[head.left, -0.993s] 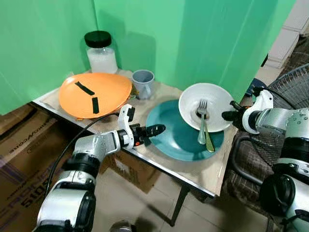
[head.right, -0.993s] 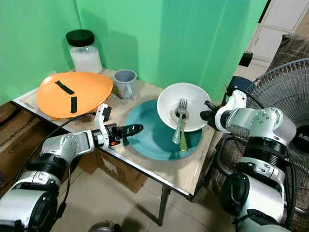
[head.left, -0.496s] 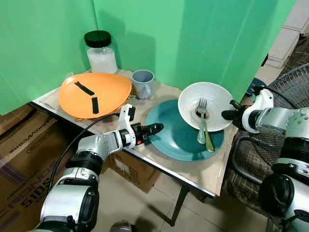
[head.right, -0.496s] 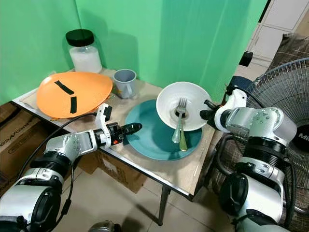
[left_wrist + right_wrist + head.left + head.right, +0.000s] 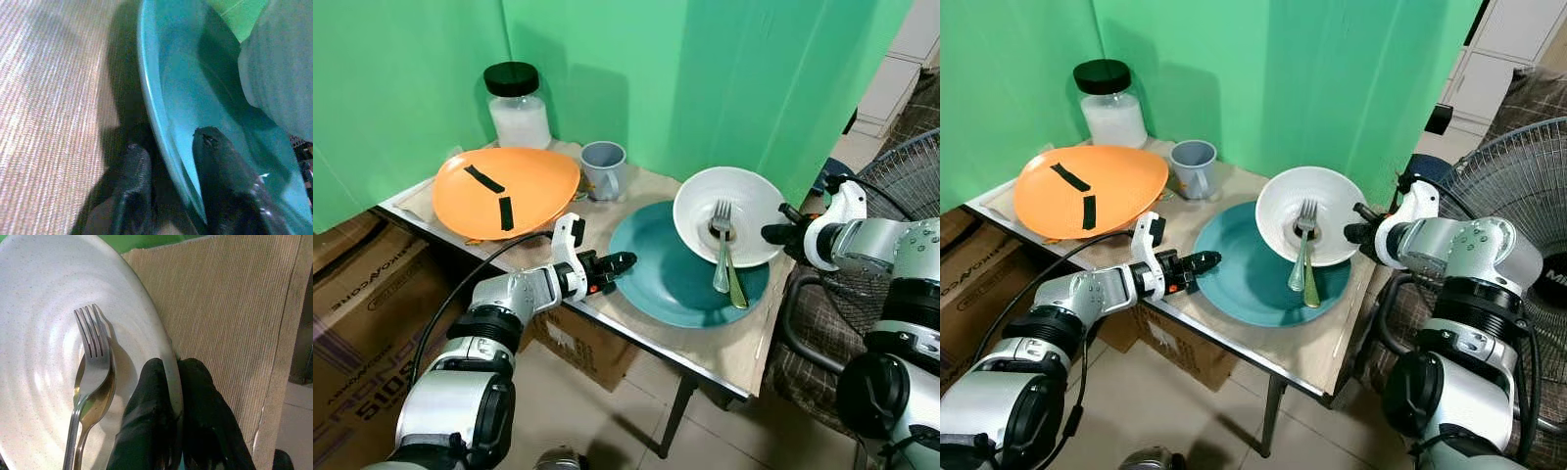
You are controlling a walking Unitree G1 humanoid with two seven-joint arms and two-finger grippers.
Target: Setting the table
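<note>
Meanwhile, the right end effector was pinched shut on the rim of the round white ceramic bowl, one finger inside the rim and one outside. That bowl was held tilted above the far right part of the large round teal plate, and a silver metal fork with a gold-toned spoon lay in the bowl with their handles sticking out over its rim. The left end effector straddled the teal plate's near-left edge with its fingers slightly parted, one above and one below the rim. The teal plate rested on the beige woven-covered worktop, beside an orange plate, a grey mug and a black-lidded glass jar.
</note>
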